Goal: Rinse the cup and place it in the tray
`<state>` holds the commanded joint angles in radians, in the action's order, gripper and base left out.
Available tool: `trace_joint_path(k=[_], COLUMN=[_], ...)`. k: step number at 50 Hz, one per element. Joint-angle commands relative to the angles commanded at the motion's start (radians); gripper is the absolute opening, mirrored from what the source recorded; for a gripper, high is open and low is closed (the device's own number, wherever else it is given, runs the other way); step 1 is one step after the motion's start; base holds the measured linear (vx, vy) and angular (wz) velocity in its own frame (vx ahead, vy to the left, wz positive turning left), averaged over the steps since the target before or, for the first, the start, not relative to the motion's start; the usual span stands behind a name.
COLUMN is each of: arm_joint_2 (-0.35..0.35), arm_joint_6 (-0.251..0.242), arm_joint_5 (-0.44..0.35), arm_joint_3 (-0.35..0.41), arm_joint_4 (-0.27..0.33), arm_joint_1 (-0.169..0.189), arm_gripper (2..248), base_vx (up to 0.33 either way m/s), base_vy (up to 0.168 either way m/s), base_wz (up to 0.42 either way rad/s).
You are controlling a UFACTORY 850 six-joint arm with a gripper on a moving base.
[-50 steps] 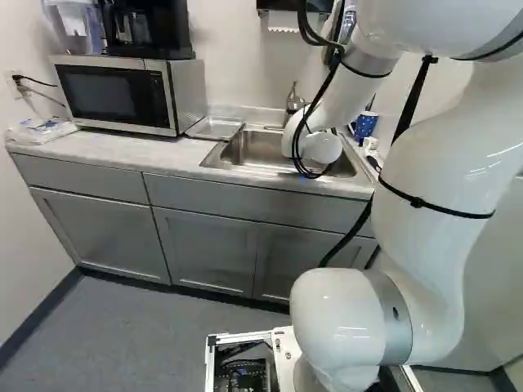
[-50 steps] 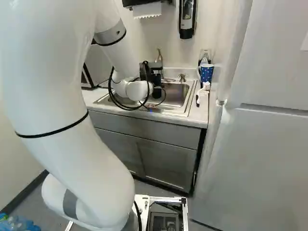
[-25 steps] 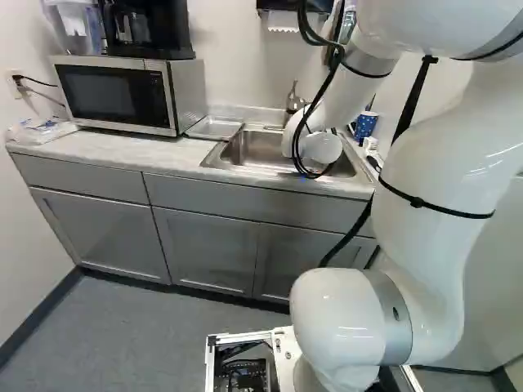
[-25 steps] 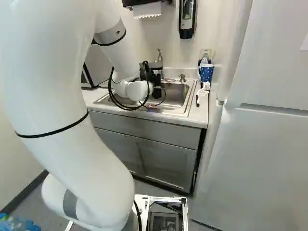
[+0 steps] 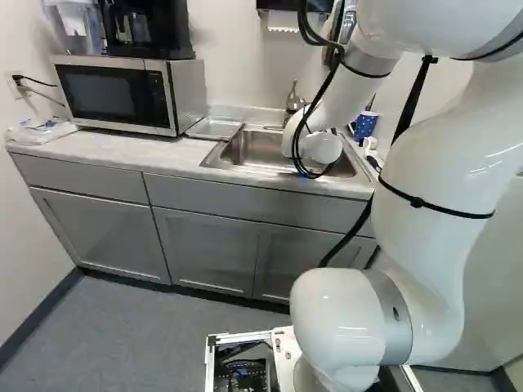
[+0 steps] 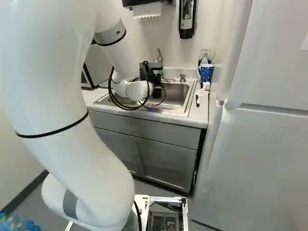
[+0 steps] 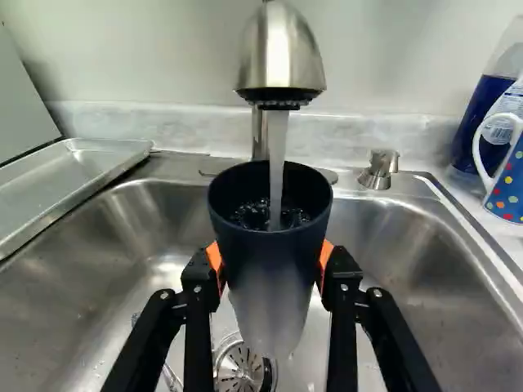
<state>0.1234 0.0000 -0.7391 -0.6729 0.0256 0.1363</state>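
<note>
Pale walls rise behind a marbled worktop (image 5: 122, 145), into which a stainless-steel sink (image 7: 57, 302) is set. Over the sink, the arm (image 5: 327, 98) reaches out with cables looping off its wrist, and the black end effector (image 6: 156, 79) hangs from it. Seen along the end effector (image 7: 272, 261), the two fingers stand apart by the width of a dark cup (image 7: 272, 245), their orange pads (image 7: 214, 260) pinching it from opposite sides.

The cup is upright or nearly so, its mouth just below the sink's faucet (image 7: 282, 49); a stream of water runs into it and bubbles inside. Both fingers lie between the sink's side walls, apart from each, with the sink's drain (image 7: 235, 369) beneath the cup.

A shallow metal tray (image 7: 65, 175) rests just beside the sink, on the side toward the microwave (image 5: 114, 94). At the sink's other side stand a blue polka-dot mug (image 7: 508, 180) and a blue bottle (image 7: 482, 122), with a white brush (image 6: 202, 91) near its rim. A refrigerator (image 6: 269, 154) rises beyond that side of the sink.
</note>
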Motion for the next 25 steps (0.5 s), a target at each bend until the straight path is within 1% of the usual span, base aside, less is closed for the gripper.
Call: trace_joint_path(k=[25], arm_joint_2=[0.0], arm_joint_6=[0.0], arm_joint_5=[0.0], arm_joint_3=[0.0], arm_joint_4=[0.0], arm_joint_1=[0.0], arm_gripper=[125], base_vx=[0.0], base_vy=[0.0], base_wz=[0.0])
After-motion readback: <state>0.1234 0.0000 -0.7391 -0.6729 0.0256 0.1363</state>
